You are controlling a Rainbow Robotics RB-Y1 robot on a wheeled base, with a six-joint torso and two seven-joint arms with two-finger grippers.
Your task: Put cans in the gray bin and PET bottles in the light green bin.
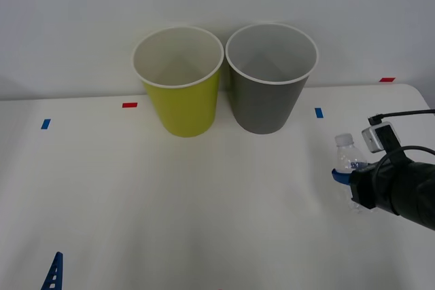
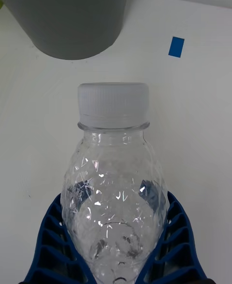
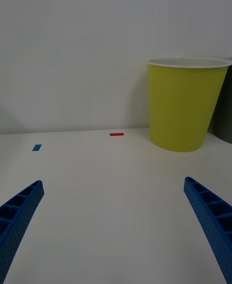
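A small clear, crinkly PET bottle with a pale cap is held tilted in the air over the table's right side. My right gripper is shut on the bottle's body, a blue ribbed finger on each side. The light green bin and the gray bin stand side by side at the back, green on the left, both showing bare insides. The gray bin is ahead of the held bottle. My left gripper is open over bare table at the front left, facing the light green bin. Cans are out of view.
Small tape marks lie on the white table: red and blue at the left, blue and red at the right. A pale wall rises behind the bins.
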